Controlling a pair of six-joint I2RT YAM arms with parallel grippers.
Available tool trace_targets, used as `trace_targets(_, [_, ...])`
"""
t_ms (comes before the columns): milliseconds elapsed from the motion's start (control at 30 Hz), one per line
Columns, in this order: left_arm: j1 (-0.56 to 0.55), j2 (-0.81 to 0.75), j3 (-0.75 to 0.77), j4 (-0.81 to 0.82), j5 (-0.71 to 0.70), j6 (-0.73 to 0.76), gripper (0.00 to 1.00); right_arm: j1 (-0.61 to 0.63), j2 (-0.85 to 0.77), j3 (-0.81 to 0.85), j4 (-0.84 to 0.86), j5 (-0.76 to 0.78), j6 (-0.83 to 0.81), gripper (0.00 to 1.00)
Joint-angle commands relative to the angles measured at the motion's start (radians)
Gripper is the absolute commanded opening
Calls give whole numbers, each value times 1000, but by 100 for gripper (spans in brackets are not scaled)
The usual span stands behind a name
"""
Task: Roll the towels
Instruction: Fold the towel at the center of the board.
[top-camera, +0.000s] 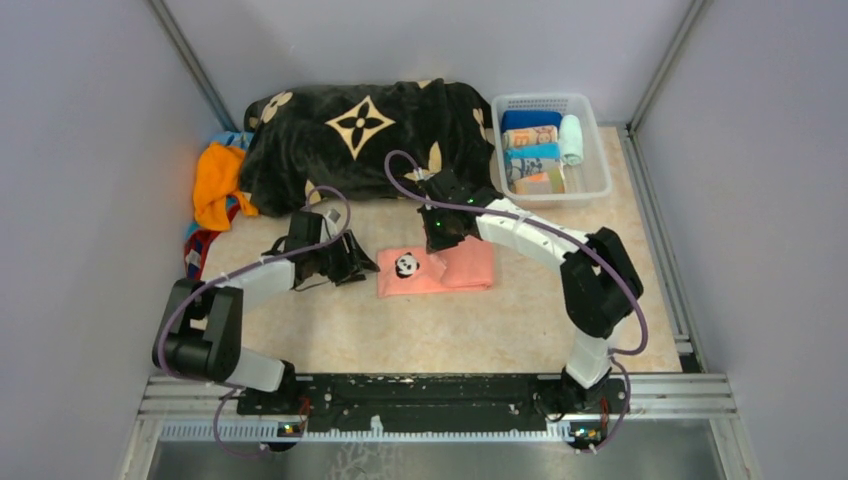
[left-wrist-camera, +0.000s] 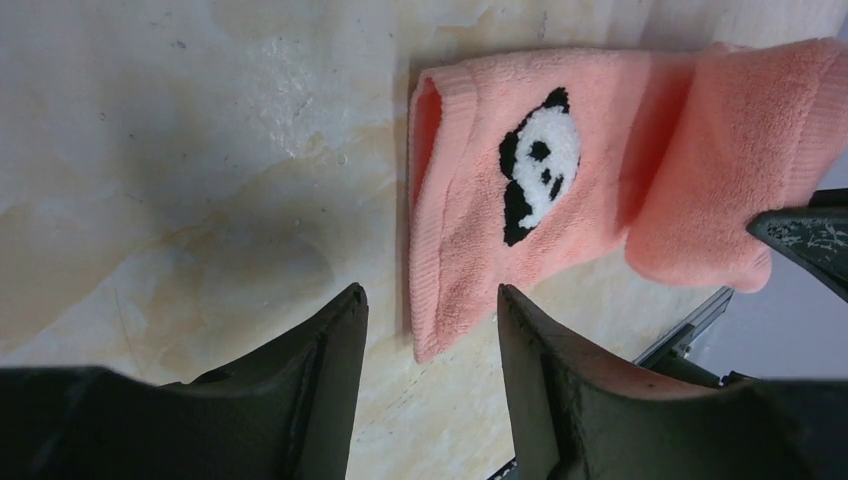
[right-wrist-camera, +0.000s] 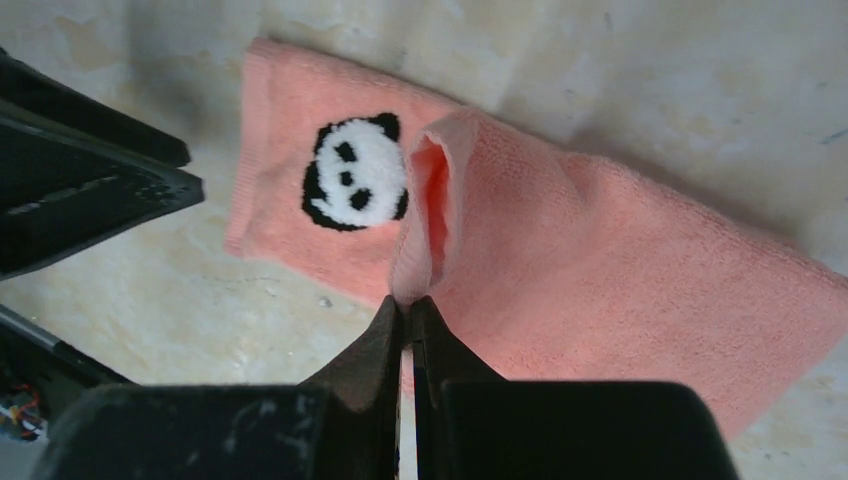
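Jaws of left gripper (left-wrist-camera: 430, 300) stand part open astride the left edge of towel (left-wrist-camera: 600, 150), gripping nothing. Towel lies on table (top-camera: 450, 340), blanket (top-camera: 330, 140) behind it. Soft, light, floppy: likely best pinched at a hem. Right gripper (right-wrist-camera: 408, 305) is clamped on its folded-over right end.

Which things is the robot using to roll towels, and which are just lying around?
For the job: pink towel, pinched by the right claw; left claw, open at its edge; rolled towels, already done.

Just lying about: black blanket; orange towel; white basket holding the rolls.
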Motion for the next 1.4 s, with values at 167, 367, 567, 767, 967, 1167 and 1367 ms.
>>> trace_targets(167, [-19,98,-42,135,64,-39,46,66,94,103,148,-131,153,0])
trace_targets(367, [-36,132,-57,164,69,-52,36,83,144,128,151,-154,188,0])
trace_targets(567, [-42,119,-71,159,52,-51,31,90,174,146,155,-153,228,0])
trace_targets(767, [-51,101,-71,141,24,-44,29,97,173,161,170,-146,270,0])
trace_targets(967, [-58,86,-69,125,1,-37,29,98,176,164,171,-138,299,0])
trace_targets(1167, [-62,76,-65,110,-14,-32,29,103,203,162,205,-166,330,0])
trace_targets(1367, [-67,69,-66,102,-30,-28,29,113,220,149,245,-191,370,0])
